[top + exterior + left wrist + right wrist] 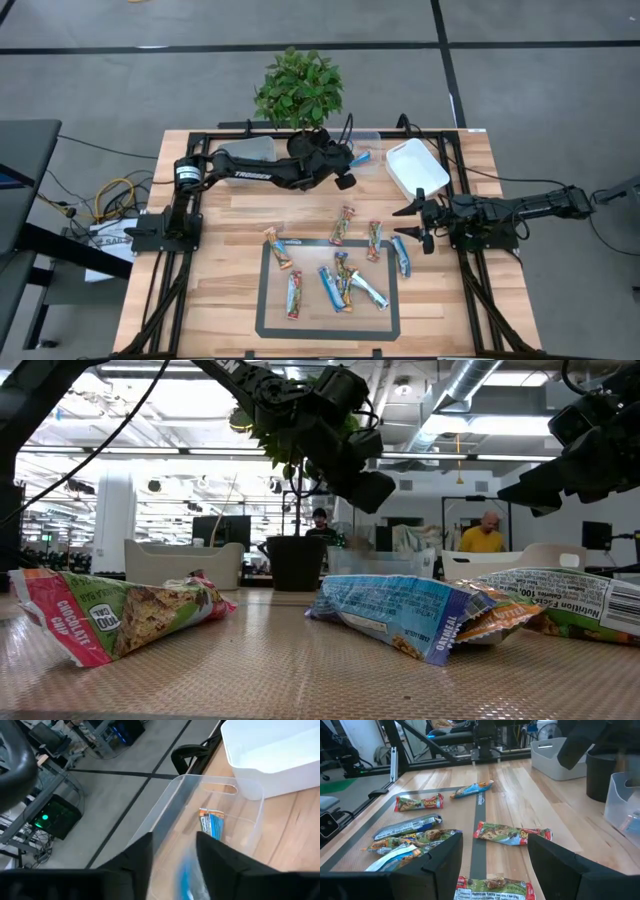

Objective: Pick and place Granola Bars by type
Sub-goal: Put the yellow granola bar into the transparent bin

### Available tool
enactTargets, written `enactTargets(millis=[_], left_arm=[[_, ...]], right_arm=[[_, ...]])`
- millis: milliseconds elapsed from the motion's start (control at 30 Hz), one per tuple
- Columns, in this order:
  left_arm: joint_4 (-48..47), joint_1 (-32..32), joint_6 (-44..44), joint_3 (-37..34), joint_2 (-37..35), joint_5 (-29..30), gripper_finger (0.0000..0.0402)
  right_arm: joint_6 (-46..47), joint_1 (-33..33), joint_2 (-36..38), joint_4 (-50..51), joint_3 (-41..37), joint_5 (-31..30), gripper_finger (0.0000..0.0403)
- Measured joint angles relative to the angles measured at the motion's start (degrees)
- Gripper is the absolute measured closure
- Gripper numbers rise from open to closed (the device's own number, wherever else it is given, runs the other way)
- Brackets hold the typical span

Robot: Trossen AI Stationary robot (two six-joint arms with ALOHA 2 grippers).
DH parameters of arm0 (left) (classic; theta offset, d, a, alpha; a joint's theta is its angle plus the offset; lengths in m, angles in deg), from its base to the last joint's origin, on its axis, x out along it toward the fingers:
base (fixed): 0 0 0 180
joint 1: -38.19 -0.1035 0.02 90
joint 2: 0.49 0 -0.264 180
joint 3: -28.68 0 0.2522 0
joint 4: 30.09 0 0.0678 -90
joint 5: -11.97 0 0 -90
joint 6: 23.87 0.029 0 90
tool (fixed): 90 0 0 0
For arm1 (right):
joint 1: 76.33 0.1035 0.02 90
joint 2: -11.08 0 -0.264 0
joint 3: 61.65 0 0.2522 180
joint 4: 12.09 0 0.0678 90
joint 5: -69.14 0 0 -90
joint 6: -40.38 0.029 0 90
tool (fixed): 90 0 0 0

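Black fingers of the left gripper [347, 168] hang spread apart over the clear tub [366, 150] near the top middle of the high view. They are letting go of a blue bar. In the left wrist view it shows as a blue streak between the fingers, and another blue bar [212, 824] lies on the floor of the clear tub. Just past the clear tub sits the white tub [416, 165], toward the upper right.

Our right gripper [418, 222] floats on the right side of the high view, near the white tub, and its fingers are spread wide too, holding nothing. In the right wrist view, bars lie on the wood ahead of it.

The rest of the Granola Bars [343, 275] lie flat on the wooden table [230, 260] in the lower middle of the high view. Most are inside the dark tape rectangle [260, 290], and a few rest on its top edge or just outside it. Some are blue and white, others red, green and tan.

A green potted plant [298, 90] stands at the top middle, behind the left arm.
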Motion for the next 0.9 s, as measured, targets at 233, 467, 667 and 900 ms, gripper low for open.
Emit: enactTargets(millis=[233, 467, 667, 900], left_arm=[[0.2, 0.0, -0.5, 0.0, 0.0, 0.0, 0.0171], [2.4, 3.1, 1.6, 0.0, 0.0, -4.7, 0.0159], [0.9, 8.5, 8.7, 0.0, 0.0, -9.5, 0.0175], [-13.0, 15.5, 10.9, 0.0, -0.2, -12.9, 0.0189]], right_arm=[[0.0, 0.0, 0.0, 0.0, 0.0, 0.0, 0.0184], [0.0, 0.0, 0.0, 0.0, 0.0, 0.0, 0.0184], [0.0, 0.0, 0.0, 0.0, 0.0, 0.0, 0.0184], [0.0, 0.0, 0.0, 0.0, 0.0, 0.0, 0.0184]])
